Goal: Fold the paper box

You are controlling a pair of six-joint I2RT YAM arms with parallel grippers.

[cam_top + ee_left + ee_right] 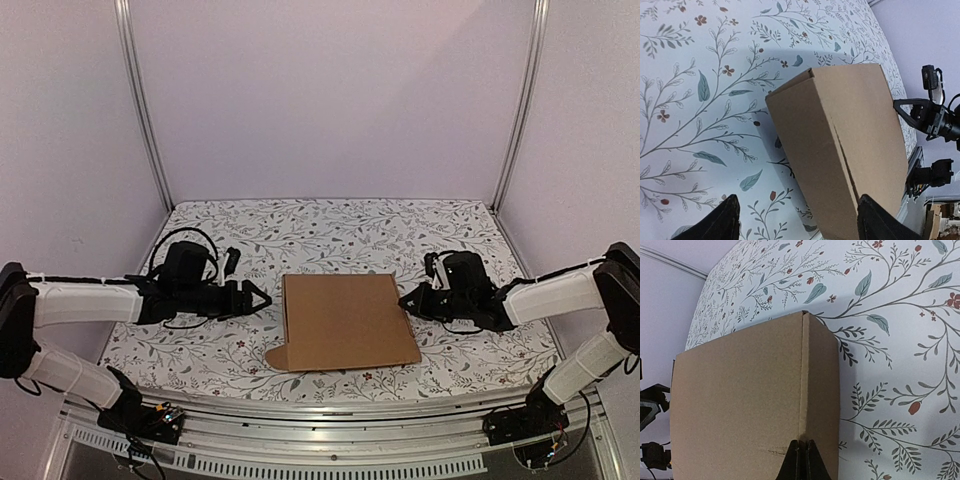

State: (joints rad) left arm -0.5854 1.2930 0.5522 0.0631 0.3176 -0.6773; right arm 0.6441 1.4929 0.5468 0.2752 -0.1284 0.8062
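Clenched tight on the right: right gripper (801,460), tips pressed together and butted against the right-hand edge of the paper box (750,400), right on the crease between top face and side wall. Cannot tell whether any cardboard sits pinched in there. Looks more like a brace than a grab.

Spread wide on the left: left gripper (797,227), dark fingers (722,222) framing the box's left end, near it but not touching.

Between the two, lying low and brown in the middle of the floral table cover (330,225): the paper box (345,320), top face flat, a rounded tab (275,357) poking out at the near left corner, not tucked.

Probably lining up to work that left end. To do it well: keep the right side planted as a backstop so nothing skates across the cloth. Bring the left in low and square to the edge, straddling the wall rather than jabbing the face. Close gently, follow the scored crease, avoid crushing the panel. Mind that loose tab, easy to bend the wrong way.
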